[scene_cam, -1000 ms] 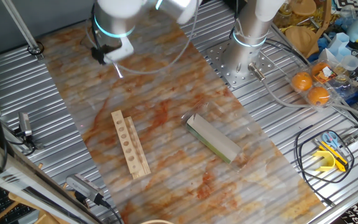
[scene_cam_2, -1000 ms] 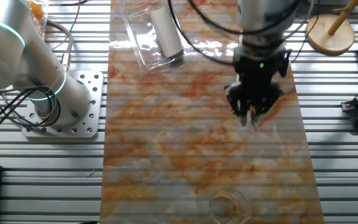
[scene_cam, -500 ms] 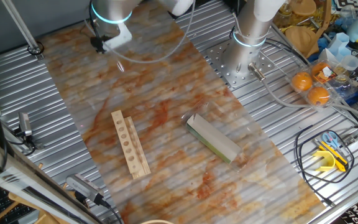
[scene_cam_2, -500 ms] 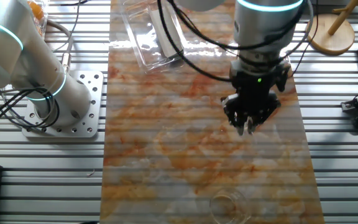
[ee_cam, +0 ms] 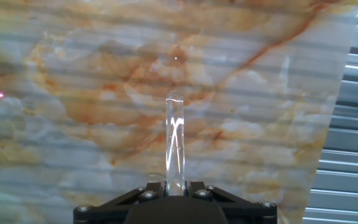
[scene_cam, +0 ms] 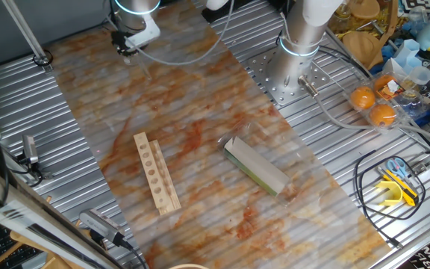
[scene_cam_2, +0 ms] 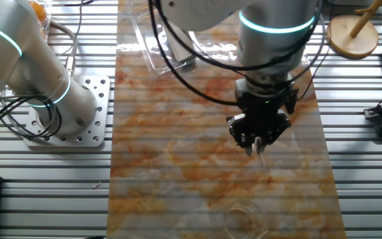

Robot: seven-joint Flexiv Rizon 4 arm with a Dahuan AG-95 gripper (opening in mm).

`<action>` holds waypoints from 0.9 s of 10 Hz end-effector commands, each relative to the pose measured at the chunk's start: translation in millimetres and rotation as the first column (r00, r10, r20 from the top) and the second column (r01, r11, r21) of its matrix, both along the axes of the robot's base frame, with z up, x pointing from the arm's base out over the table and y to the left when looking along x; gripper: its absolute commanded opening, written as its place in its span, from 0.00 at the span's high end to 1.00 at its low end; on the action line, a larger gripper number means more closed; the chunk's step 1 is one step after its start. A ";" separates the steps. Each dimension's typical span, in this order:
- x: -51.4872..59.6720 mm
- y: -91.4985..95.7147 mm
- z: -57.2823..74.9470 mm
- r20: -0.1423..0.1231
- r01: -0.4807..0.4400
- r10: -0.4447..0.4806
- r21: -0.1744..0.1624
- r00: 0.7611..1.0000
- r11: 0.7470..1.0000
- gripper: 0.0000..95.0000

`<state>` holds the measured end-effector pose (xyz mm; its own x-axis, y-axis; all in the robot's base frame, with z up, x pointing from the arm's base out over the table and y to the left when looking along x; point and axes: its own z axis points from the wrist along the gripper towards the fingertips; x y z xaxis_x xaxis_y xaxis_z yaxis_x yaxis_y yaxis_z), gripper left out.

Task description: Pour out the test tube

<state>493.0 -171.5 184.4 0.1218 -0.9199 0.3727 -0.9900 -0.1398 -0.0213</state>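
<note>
The test tube (ee_cam: pixel 175 143) is a clear glass cylinder with a rounded tip, sticking straight out from between the fingers of the hand (ee_cam: pixel 175 190), which are clamped on its upper end. It hangs in the air above the surface (ee_cam: pixel 73 93), a sheet with a marbled orange, white and grey pattern laid over ribbed metal. In the hand view only the fingertips show; the rest of the hand is cut off at the bottom edge. Whether the tube holds anything cannot be told. In the other fixed view the tube is a faint glint below the dark hand (scene_cam_2: pixel 256 138). Near that picture's lower edge stands a clear glass beaker (scene_cam_2: pixel 245 220), hard to make out against the pattern. A pale wooden rack (scene_cam: pixel 156 172) with a row of round holes lies flat, well apart from the hand.
</note>
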 end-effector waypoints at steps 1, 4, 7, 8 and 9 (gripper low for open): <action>0.5 0.4 -1.3 0.001 0.018 -0.018 0.012 1.000 1.000 1.00; 0.5 0.4 -1.3 -0.017 0.056 -0.056 0.013 0.998 0.998 1.00; 0.5 0.4 -1.3 -0.044 0.051 -0.050 0.023 0.998 0.998 1.00; 0.7 1.9 -1.4 -0.043 0.060 -0.058 0.037 0.997 0.997 1.00; 0.9 4.1 -1.6 -0.038 0.068 -0.066 0.050 0.997 0.996 1.00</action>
